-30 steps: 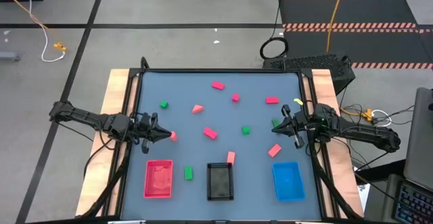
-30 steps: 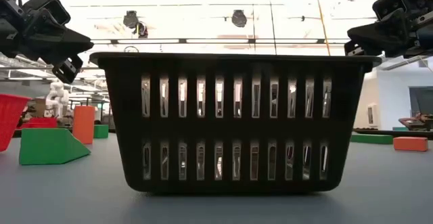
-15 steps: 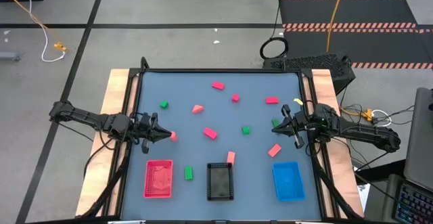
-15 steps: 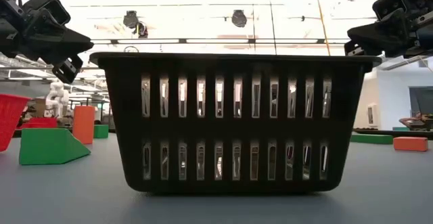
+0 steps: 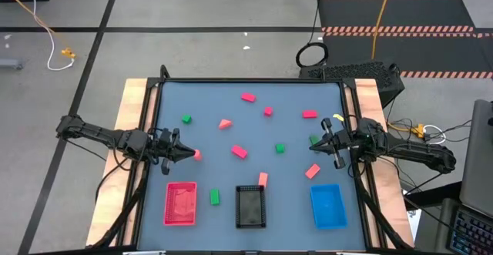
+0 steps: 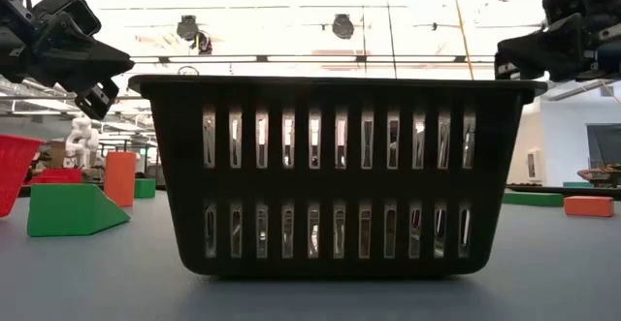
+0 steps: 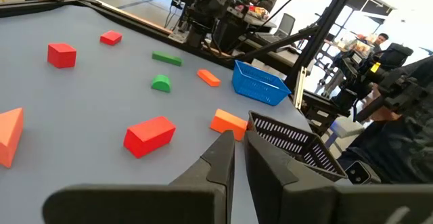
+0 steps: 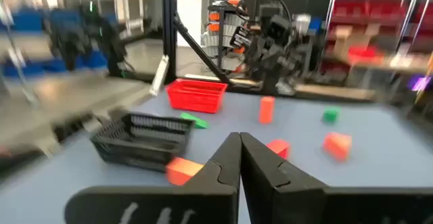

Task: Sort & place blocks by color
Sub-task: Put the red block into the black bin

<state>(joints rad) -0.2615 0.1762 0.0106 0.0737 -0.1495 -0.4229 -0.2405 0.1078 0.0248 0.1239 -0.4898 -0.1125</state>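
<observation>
A blue-grey bench (image 5: 208, 109) with pale wooden side rails is seen from above, set on a grey floor with cables lying around. The blocks (image 5: 239, 152) are scattered all over the middle and far part of it: pink-red and salmon ones mostly, plus a few green ones, none touching each other. One green block (image 5: 215, 197) is parked between the red tray (image 5: 180, 203) and the black tray (image 5: 250, 206), and a salmon one (image 5: 263, 179) sits just beside the black tray's far edge. The blue tray (image 5: 327, 206) is at the right end of the row.

Progress-wise, basically nothing is sorted yet. No block can be made out inside any tray from the high view, so the whole job looks to be left.

The left end effector (image 5: 187, 154) is held well above the bench at the left edge, right by a small pink block (image 5: 197, 155), with its fingers closed together and nothing held, as the left wrist view confirms. The right end effector (image 5: 315, 148) is at the right edge near a green block (image 5: 313, 139), also closed and empty.

The low view is mostly blocked by the slotted wall of the black tray, so only a green wedge (image 6: 73, 210) and a few blocks at the sides get shown there. Block shapes are given much better by the wrist views, and people in the room beyond the bench are caught by the left one.
</observation>
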